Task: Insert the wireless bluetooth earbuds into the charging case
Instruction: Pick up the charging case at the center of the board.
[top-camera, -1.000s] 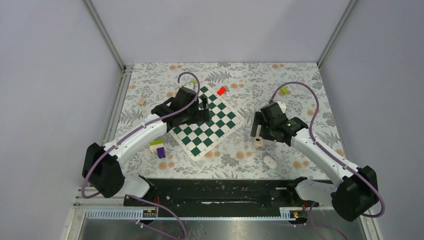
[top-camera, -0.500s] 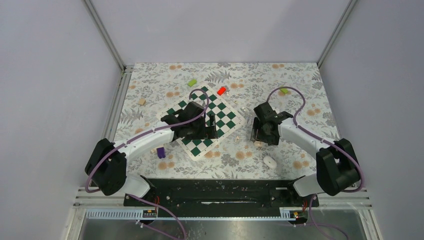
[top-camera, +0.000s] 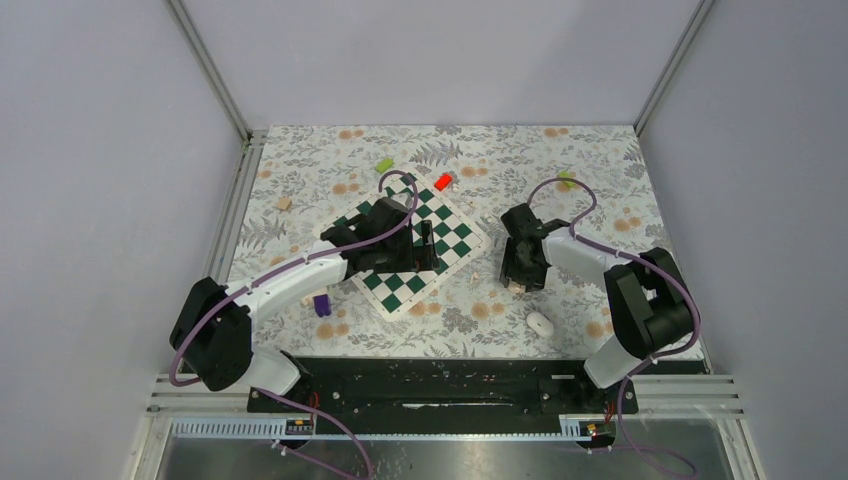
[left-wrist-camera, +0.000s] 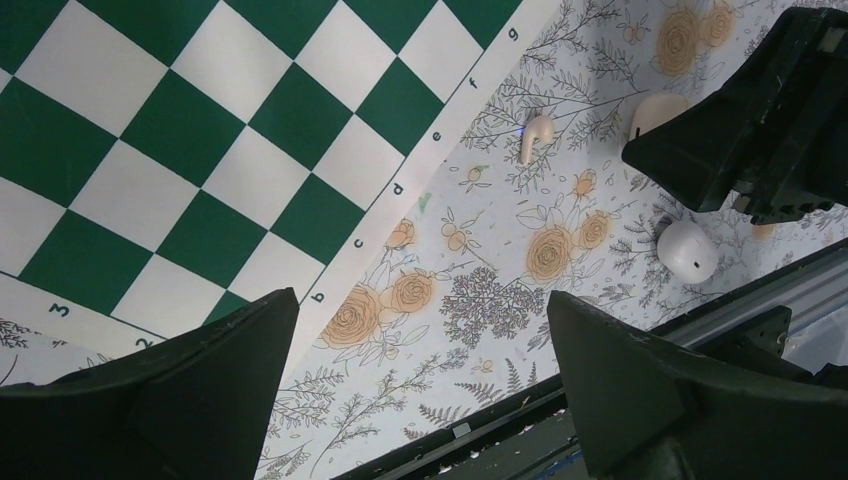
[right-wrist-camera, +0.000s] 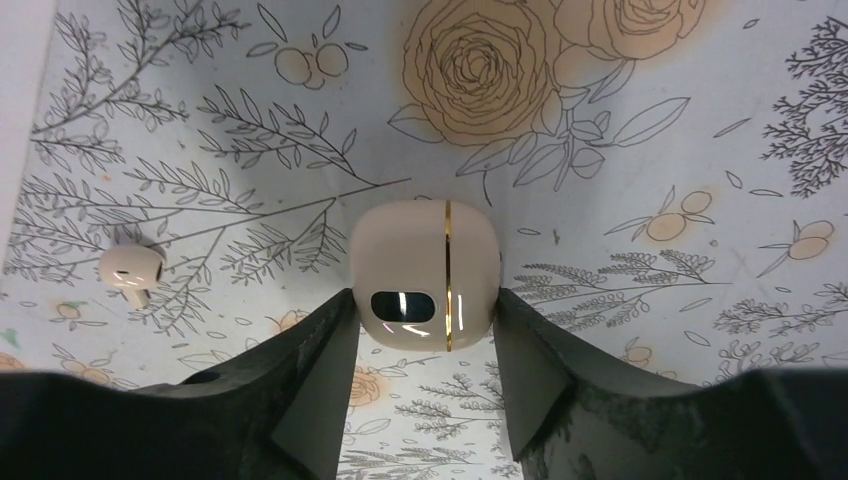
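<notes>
The charging case (right-wrist-camera: 425, 275) is beige with a gold seam and a dark oval window. It rests on the flowered cloth, and it also shows in the top view (top-camera: 515, 286) and the left wrist view (left-wrist-camera: 652, 108). My right gripper (right-wrist-camera: 425, 300) has a finger pressed on each side of it. A small pale stemmed earbud (right-wrist-camera: 132, 270) lies just left of the case and also shows in the left wrist view (left-wrist-camera: 537, 136). A white oval object (top-camera: 540, 322) lies nearer the rail. My left gripper (left-wrist-camera: 420, 340) is open and empty above the chessboard's (top-camera: 455, 235) near edge.
A purple and green block (top-camera: 321, 303) lies left of the board. A red block (top-camera: 443, 181), two green blocks (top-camera: 384, 164) (top-camera: 567, 180) and a tan block (top-camera: 284, 203) lie farther back. A black rail (top-camera: 430, 385) runs along the near edge.
My left gripper moved right and nearer across the chessboard. My right arm folded in and its gripper settled around the case, which has stayed in place.
</notes>
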